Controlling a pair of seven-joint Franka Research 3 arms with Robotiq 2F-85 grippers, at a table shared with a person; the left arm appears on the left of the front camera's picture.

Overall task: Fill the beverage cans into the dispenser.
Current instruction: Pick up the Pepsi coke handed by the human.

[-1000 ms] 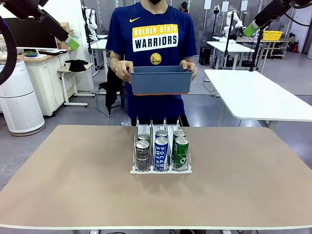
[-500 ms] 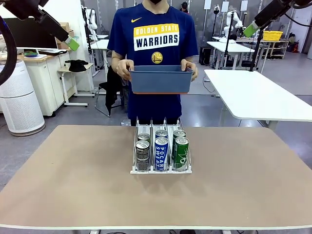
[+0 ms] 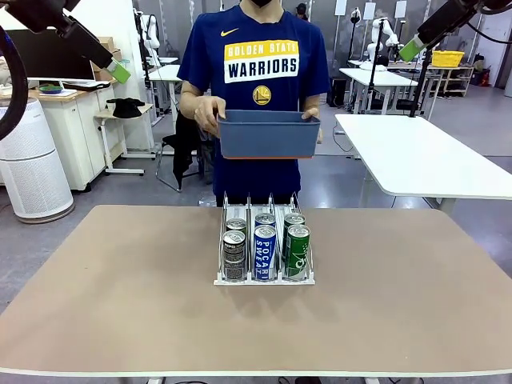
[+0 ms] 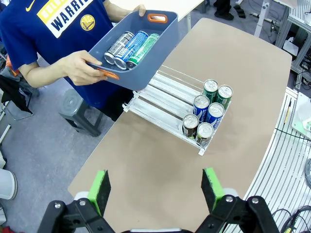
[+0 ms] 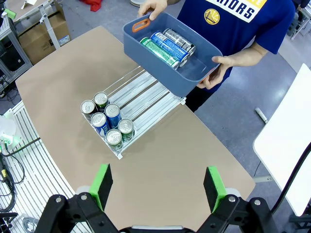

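Note:
The clear three-lane dispenser point(image 3: 264, 281) stands at the table's middle. Its front end holds two dark grey cans point(image 3: 234, 254) in the left lane, two blue POCARI SWEAT cans point(image 3: 265, 250) in the middle lane and two green cans point(image 3: 297, 250) in the right lane. Its rear rails point(image 4: 163, 99) point(image 5: 141, 97) are bare. Behind the table a person holds a blue-grey tub point(image 3: 268, 136) with both hands. A dark, a blue and a green can point(image 4: 130, 46) point(image 5: 167, 46) lie inside it. My left gripper point(image 3: 120, 72) point(image 4: 155, 174) and right gripper point(image 3: 410, 48) point(image 5: 157, 170) hang high, open and empty.
The brown table point(image 3: 120, 288) has free room on both sides of the dispenser. Beyond it, a white table point(image 3: 416, 156) stands at the right and a white air purifier point(image 3: 28, 160) at the left. A stool point(image 4: 77, 109) is beside the person.
The person has shifted slightly to the right with the tub and turned it a little. Neither arm has moved, and the cans in the dispenser stand as before.

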